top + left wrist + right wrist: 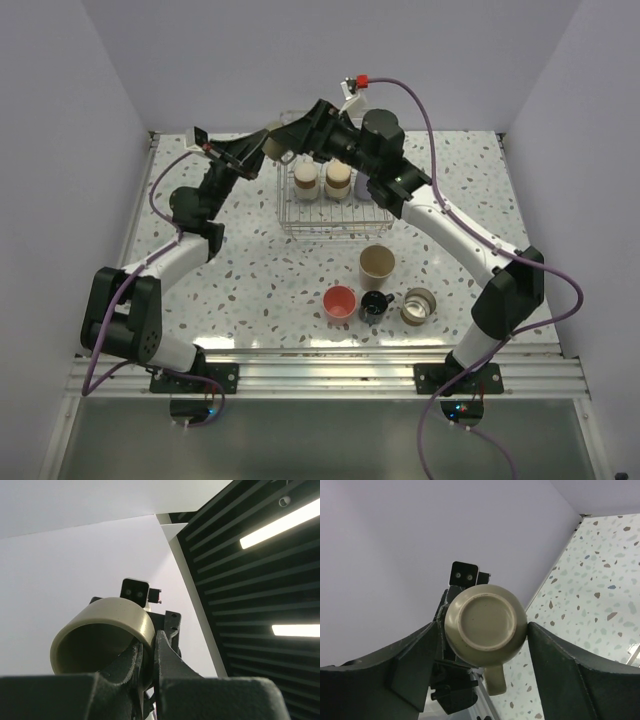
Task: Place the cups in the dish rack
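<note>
Top external view: both arms reach to the upper middle of the frame, meeting above the far-left corner of the dish rack [335,232]. The left arm stretches diagonally up and right. The right arm arches up and left, its wrist above the rack.

Step in hand: a mid-air hand-over of one beige cup [107,625].
- The left gripper [149,652] is nearly closed, pinching the cup's rim wall, mouth toward its own camera.
- In the right wrist view, the right gripper [484,630] stands wide, one finger on each side of the cup's base, at or very near its wall. Whether it is clamping cannot be told.
- The cup's handle hangs toward the lower edge of that view.

Remaining load: the rack holds two pale cups upright, with what may be a third beside them. The tan cup [377,265], coral-pink cup [340,302], black mug [375,305] and a metal cup [418,307] stand on the worktop [250,270], lower centre.

Next move, by judgement: confirm a firm right-side hold before the left rim pinch releases, then lower the cup between the tines. Premature release risks a drop.
</note>
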`<state>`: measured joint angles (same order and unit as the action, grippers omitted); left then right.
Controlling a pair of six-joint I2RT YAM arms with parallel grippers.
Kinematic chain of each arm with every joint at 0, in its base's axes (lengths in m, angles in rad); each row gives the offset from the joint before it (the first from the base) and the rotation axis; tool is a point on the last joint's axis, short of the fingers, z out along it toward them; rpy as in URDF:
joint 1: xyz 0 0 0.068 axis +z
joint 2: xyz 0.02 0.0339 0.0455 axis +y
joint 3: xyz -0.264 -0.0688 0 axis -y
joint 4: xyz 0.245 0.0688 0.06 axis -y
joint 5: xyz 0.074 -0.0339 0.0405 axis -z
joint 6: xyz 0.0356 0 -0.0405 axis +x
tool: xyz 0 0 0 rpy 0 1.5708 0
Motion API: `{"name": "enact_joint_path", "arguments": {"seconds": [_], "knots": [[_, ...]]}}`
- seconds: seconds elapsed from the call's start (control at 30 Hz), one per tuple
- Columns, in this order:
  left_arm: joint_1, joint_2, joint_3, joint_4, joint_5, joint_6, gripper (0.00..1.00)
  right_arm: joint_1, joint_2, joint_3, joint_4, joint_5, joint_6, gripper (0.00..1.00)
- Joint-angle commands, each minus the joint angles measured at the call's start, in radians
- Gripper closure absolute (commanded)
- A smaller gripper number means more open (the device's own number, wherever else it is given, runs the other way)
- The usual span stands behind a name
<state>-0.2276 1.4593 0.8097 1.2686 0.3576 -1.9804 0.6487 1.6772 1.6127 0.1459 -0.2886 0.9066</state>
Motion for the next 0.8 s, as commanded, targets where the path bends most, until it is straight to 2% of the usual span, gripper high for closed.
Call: {"name": "enact_joint_path", "arguments": {"seconds": [0.0,0.1,0.2,0.43,0.57,0.63,0.67,0.77], "knots": [[-0.013,-0.005,0.039,0.548,-0.046,-0.058,1.00,-0.001,-0.004,0.023,0.073,-0.034,0.035,0.27],[-0.024,0.003,0.040,0.551,-0.060,-0.063,1.00,0.000,0.001,0.021,0.087,-0.032,0.048,0.38],[-0.033,0.015,0.048,0.557,-0.065,-0.075,1.00,-0.001,0.009,0.023,0.104,-0.037,0.067,0.44],[-0.049,0.015,0.039,0.552,-0.060,-0.077,1.00,-0.001,0.029,0.038,0.123,-0.046,0.081,0.36],[-0.052,0.021,0.042,0.552,-0.059,-0.080,1.00,-0.001,0.035,0.047,0.121,-0.046,0.084,0.37],[-0.055,0.026,0.049,0.552,-0.055,-0.081,1.00,0.000,0.036,0.053,0.121,-0.050,0.086,0.42],[-0.056,0.029,0.052,0.551,-0.049,-0.080,1.00,0.000,0.039,0.053,0.121,-0.052,0.086,0.52],[-0.056,0.033,0.049,0.555,-0.040,-0.084,0.89,0.000,0.041,0.064,0.107,-0.057,0.083,0.67]]}}
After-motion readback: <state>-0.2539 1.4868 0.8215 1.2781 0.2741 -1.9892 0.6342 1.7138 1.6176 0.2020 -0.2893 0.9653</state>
